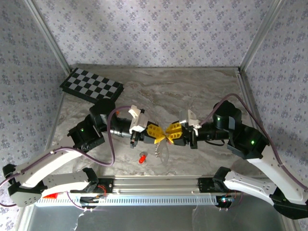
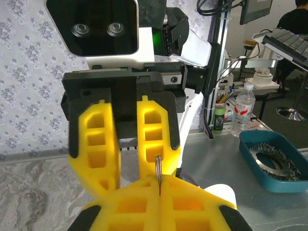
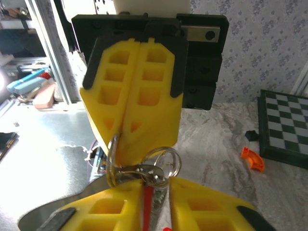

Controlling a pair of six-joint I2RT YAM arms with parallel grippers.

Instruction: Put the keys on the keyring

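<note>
Okay, my left gripper (image 3: pixel 127 144) has its yellow fingers pressed together, and they pinch the keyring (image 3: pixel 164 160). From its own wrist camera I see the ring as a thin metal edge standing in the seam between the closed fingertips (image 2: pixel 144 204). The wire loops bunch just below that tip, and a chain-like strand dangles from it in the overhead view.

Facing it tip to tip is the right gripper (image 2: pixel 127 178), with its jaws apart and a clear slot between the two fingers. In that slot, in the right wrist view, sits a red-headed key (image 3: pixel 146 207) with a silvery bit beside it, right up against the loops. I cannot tell whether the pads touch it.

Both grippers meet above the middle of the marble table (image 1: pixel 192 91), so each one blocks most of the other's wrist view and hides where key and ring meet.

A second key (image 1: pixel 142 158) lies loose on the table, near and to the left of the dangling strand. The checkerboard (image 1: pixel 91 85) rests at the far left corner, well apart from the work, and an orange curved piece (image 3: pixel 252 159) lies just beside its edge. A purple cable (image 1: pixel 111 144) loops off the left arm close to the loose key.
</note>
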